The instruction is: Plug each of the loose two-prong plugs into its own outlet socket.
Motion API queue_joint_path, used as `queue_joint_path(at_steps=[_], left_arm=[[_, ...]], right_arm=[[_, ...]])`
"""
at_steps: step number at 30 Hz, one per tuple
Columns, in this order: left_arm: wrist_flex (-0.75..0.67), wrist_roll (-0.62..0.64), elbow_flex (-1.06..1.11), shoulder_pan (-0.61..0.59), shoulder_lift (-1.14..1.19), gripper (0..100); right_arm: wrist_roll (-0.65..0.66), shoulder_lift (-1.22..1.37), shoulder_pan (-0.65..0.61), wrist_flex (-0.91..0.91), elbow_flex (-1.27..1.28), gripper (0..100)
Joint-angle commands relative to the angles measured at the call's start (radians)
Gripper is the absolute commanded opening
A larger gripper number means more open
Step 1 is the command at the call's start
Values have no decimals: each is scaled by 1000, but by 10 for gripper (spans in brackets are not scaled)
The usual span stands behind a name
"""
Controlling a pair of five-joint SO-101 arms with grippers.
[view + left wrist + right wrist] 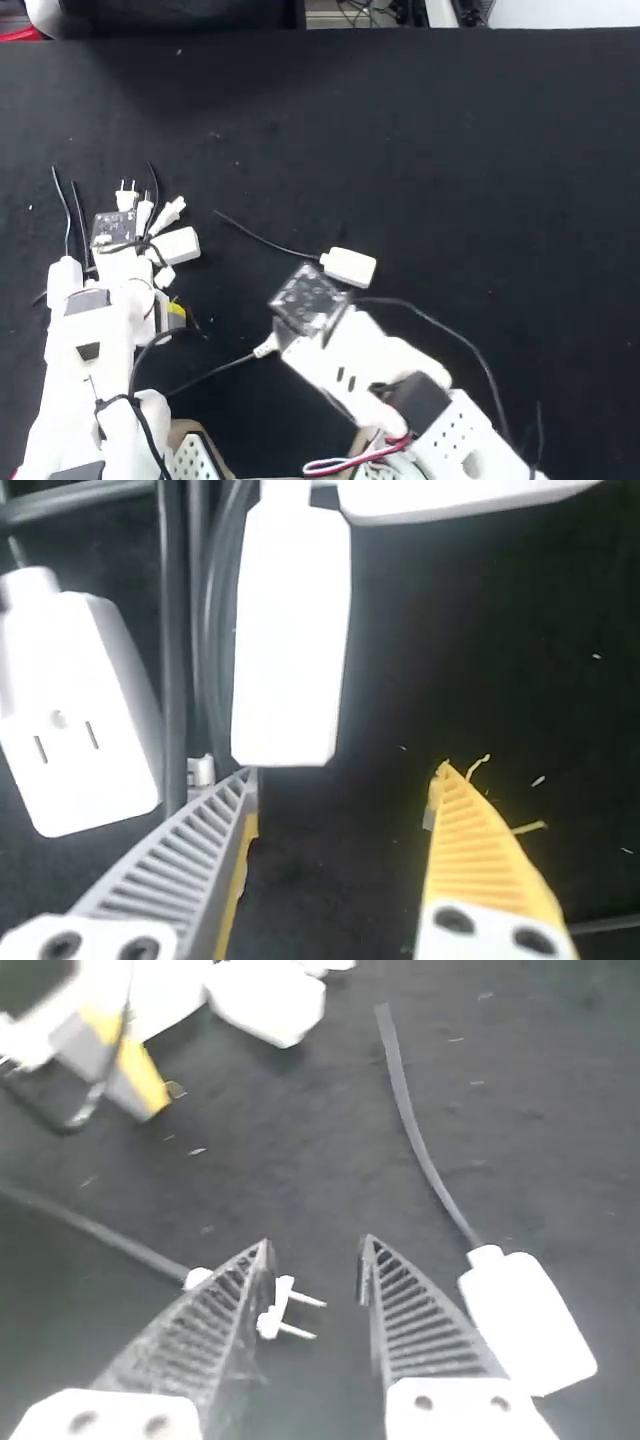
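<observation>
R gripper (316, 1243) is standing released, jaws part open, over the black tabletop (450, 140). A two-prong plug (283, 1312) is lying between the jaws, just beside one finger, prongs pointing across the gap. A corded socket (527, 1318) is sitting just outside the other finger. L gripper (343, 773) is also hanging open, w/ a white connector body (290, 630) lying just ahead. A slotted outlet socket (75, 740) and black cords (175, 630) are crowding alongside.
</observation>
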Motion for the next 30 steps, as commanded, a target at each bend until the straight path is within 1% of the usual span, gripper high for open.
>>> queue_joint_path(at_steps=[1,8,10,13,15,18,21,23,27,30], left_arm=[[-12,14,5,-13,-18,264],[-6,12,5,-19,-14,264],[-6,11,5,-19,-11,264],[-6,11,5,-19,-9,264],[-6,11,5,-19,-9,264],[-5,11,5,-30,-9,264],[-5,11,5,-87,-9,264],[-5,12,5,-111,-12,264],[-5,14,5,-116,-12,264],[-5,14,5,-117,-12,264]], right_arm=[[-8,222,-63,-34,-157,131],[8,719,-83,-40,-394,132],[83,839,-89,-32,-441,159],[219,981,-118,12,-515,240],[247,1047,-129,28,-555,263],[256,1112,-129,26,-578,254],[270,1144,-129,25,-582,254],[327,1159,-126,25,-578,254],[430,1207,-123,23,-581,254],[491,1251,-87,-32,-579,254]])
